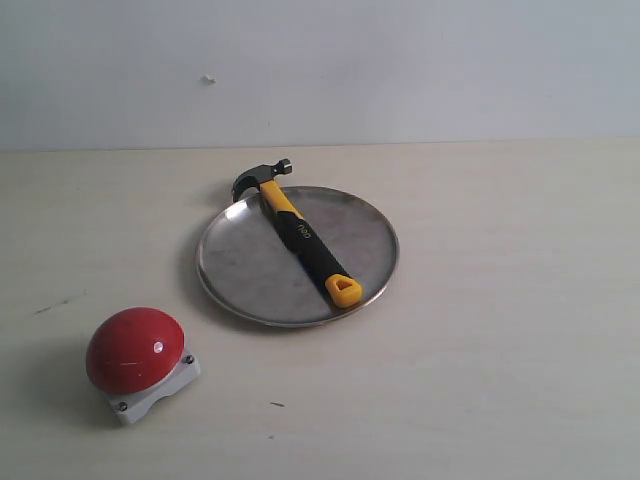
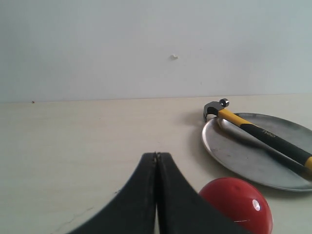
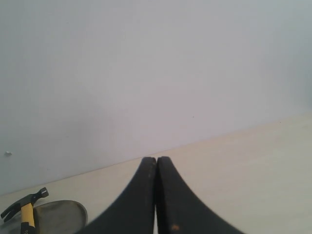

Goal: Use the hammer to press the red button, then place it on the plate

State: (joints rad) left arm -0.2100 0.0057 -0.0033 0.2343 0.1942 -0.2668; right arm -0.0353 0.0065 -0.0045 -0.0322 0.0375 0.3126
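Observation:
A hammer point(image 1: 300, 235) with a yellow and black handle lies diagonally across the steel plate point(image 1: 245, 265), its dark head hanging over the far rim. The red button point(image 1: 133, 348) on its grey base sits at the front left of the table, apart from the plate. Neither gripper shows in the exterior view. In the left wrist view my left gripper point(image 2: 157, 156) is shut with nothing in it, the red button point(image 2: 237, 210), the plate point(image 2: 243, 151) and the hammer point(image 2: 258, 136) lying beyond it. My right gripper point(image 3: 156, 159) is shut and empty; hammer point(image 3: 24, 207) and plate point(image 3: 61, 214) show at the edge.
The light wooden table point(image 1: 500, 380) runs back to a pale wall point(image 1: 400, 60). A few small dark marks point(image 1: 60, 302) dot the tabletop near the button.

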